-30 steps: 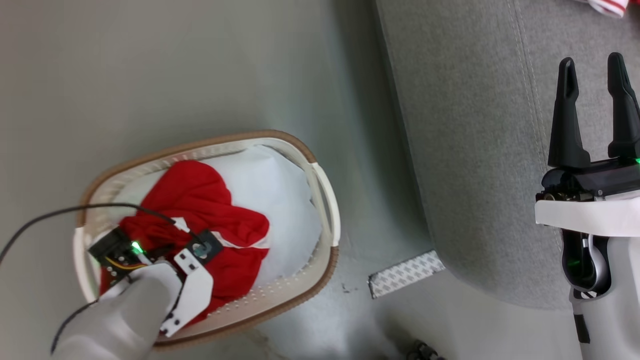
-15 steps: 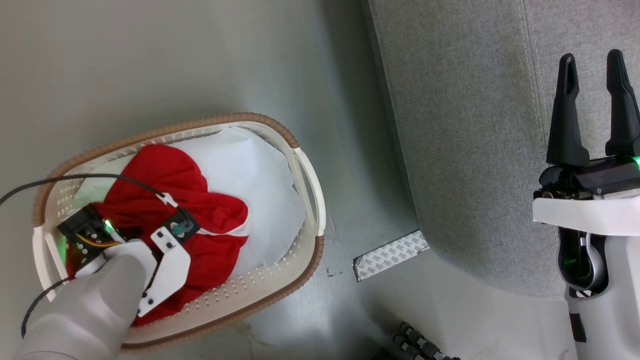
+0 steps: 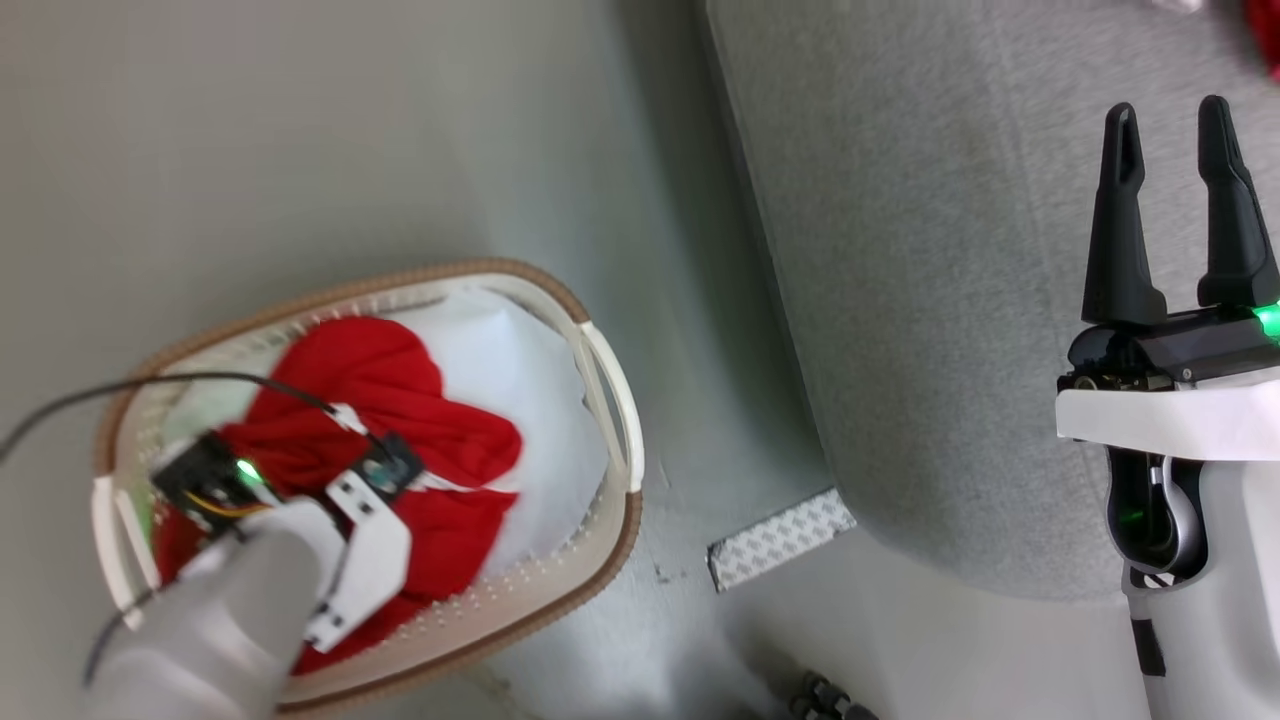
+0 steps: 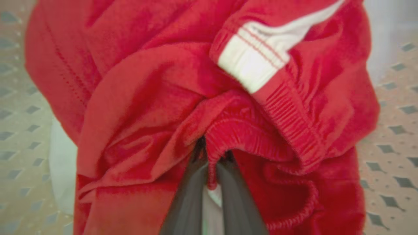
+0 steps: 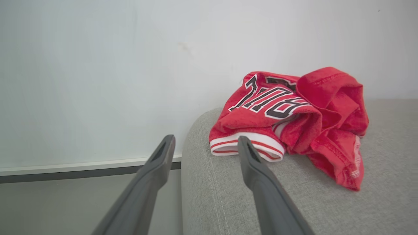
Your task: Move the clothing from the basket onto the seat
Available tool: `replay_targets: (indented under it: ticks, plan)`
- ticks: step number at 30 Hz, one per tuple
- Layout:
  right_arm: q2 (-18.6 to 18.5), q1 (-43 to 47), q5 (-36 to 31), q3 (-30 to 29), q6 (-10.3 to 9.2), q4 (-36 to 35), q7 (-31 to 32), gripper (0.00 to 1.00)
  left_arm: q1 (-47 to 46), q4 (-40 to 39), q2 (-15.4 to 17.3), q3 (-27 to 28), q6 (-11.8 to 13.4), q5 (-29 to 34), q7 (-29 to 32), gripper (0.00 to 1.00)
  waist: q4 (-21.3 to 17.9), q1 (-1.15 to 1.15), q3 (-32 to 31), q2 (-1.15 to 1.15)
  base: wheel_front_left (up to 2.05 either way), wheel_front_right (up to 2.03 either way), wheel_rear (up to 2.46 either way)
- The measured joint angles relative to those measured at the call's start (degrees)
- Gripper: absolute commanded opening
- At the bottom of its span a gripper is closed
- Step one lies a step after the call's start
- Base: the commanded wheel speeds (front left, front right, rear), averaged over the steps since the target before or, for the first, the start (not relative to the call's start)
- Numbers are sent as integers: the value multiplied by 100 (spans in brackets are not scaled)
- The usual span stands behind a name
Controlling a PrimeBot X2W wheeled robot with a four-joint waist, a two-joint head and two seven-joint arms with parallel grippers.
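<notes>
A: Red garment [image 3: 400, 440], where is it?
B: Inside the basket [image 3: 560, 290], heaped toward the end nearest you, on a white sheet [image 3: 540, 370].
A: How will it handle?
B: Soft, light and floppy, I'd say. It should drape and trail when you lift, with no crush risk. Grab the gathered elastic edge, which is thick enough to bite.
A: Jaws?
B: Your left gripper [image 4: 212, 156] is down in the basket, jaws pressed together and pinching a fold of that elastic edge. Your right gripper [image 3: 1168, 115] is well away from the basket, over the seat [image 3: 900, 300] beside it, jaws spread and holding nothing.
A: What else is in the basket?
B: The white sheet. Under the heap is hidden. A lettered jersey [image 5: 277, 104] is already out of the basket, lying on the seat.
A: Risk?
B: Hanging cloth may snag the basket rim, so lift it well clear.
</notes>
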Motion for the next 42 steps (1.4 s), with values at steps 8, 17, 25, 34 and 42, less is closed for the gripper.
replay_targets:
  ticks: [8,17,25,34,42]
  plan:
    - [-118,189,-248,-214,0,133,-1,100,496,-53,-653,144,44,-388,-643,0,226,0,-853,0,0,0,0]
    - [-486,588,-291,-209,0,331,-1,100,1042,-247,-1154,463,45,-996,-1638,0,709,-1,-2107,0,0,0,0]
    - [-744,950,-246,-63,0,527,-2,100,1450,-837,-1292,706,12,-1535,-1898,0,1199,-2,-3143,0,0,0,0]
    - [-855,1357,-135,207,0,810,-1,100,1801,-2226,-1317,988,-11,-1889,-1926,0,1709,-2,-4077,0,0,0,0]
    - [-840,1671,31,488,0,995,-1,100,2022,-3457,-1162,1312,-18,-2248,-1927,0,1985,-2,-4686,0,0,0,0]
